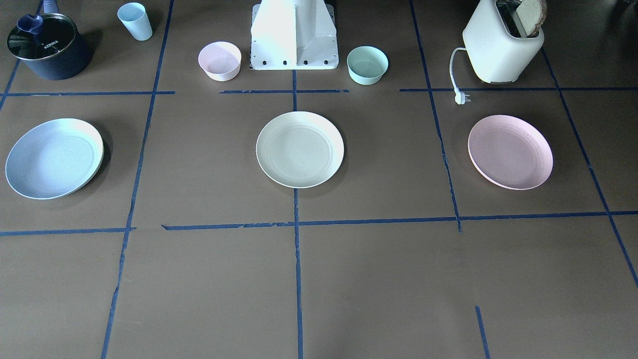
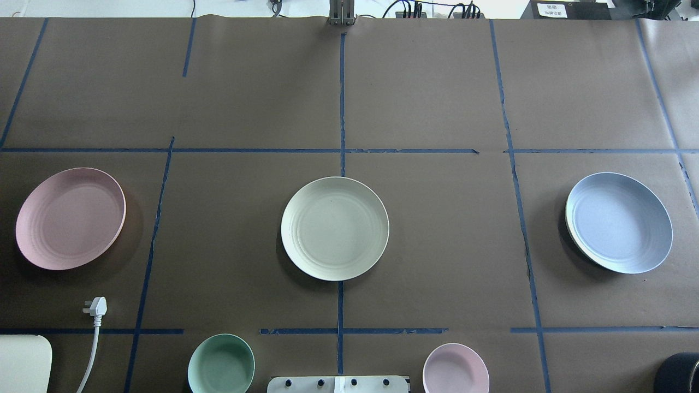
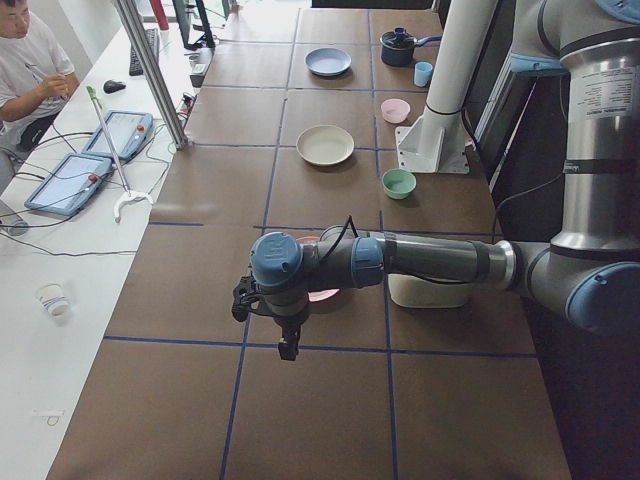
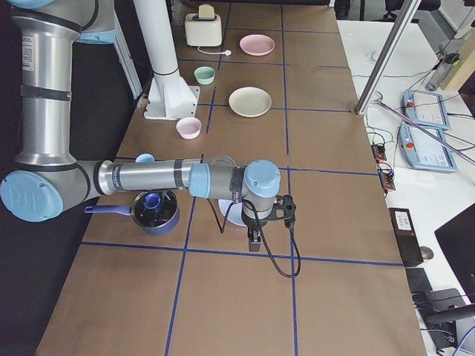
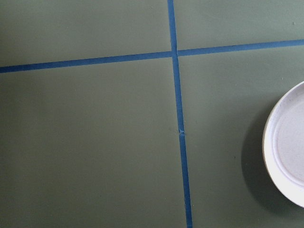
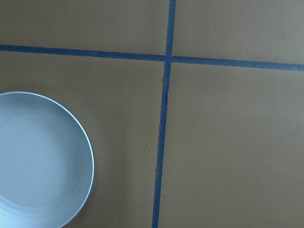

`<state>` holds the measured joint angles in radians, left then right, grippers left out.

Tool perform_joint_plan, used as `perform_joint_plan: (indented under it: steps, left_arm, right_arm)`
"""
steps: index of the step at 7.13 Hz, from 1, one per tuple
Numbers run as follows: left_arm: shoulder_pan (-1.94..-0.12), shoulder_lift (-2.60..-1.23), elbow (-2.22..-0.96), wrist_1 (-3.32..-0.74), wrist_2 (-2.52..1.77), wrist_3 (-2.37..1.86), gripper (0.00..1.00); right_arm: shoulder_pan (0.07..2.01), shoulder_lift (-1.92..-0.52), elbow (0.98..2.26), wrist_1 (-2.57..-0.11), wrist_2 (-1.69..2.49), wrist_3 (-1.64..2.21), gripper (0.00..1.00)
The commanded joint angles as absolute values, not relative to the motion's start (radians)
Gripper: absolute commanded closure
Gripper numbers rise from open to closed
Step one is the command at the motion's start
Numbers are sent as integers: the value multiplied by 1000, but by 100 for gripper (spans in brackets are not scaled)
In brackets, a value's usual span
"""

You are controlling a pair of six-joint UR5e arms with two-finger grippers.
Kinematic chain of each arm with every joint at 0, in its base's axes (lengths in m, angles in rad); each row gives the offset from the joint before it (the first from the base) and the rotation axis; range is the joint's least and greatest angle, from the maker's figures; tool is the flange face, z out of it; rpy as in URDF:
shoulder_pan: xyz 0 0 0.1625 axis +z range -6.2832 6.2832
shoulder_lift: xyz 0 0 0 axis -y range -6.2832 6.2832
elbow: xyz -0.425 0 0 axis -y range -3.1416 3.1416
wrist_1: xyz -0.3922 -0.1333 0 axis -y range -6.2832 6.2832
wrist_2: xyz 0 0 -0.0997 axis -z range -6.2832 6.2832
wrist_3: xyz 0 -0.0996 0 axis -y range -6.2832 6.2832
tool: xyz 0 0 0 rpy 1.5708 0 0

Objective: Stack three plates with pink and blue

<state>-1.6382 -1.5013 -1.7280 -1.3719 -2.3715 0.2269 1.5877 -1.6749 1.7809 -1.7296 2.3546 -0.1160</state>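
Pink plate [image 2: 71, 218], cream plate [image 2: 335, 228] and blue plate [image 2: 618, 222] lying well apart in a row on the tabletop [image 2: 437, 245], unstacked, left end effector [image 3: 286, 348] hovering near the pink, right end effector [image 4: 254, 240] near the blue, apart or together cannot be told for either

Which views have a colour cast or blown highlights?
Left wrist-mounted: green cast, the brown table reads olive and the pink plate near white. Right wrist-mounted: table closer to brown, blue plate sharp. Exterior front-facing: robot base blown out to flat white. Overhead exterior: strip past the table's far edge overexposed, plates evenly lit with soft shadows.
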Motion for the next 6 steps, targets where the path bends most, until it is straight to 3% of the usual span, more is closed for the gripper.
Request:
perform_joint_plan:
  steps: [1, 6]
  left_arm:
    - [-1629, -1502, -1738, -1371, -2375, 222, 0]
    - [-1601, -1496, -1741, -1384, -2384, 232, 0]
  right_arm:
    - [1588, -1686, 1776, -1730, 2355, -103, 0]
    - [1586, -1686, 1773, -1730, 2361, -104, 0]
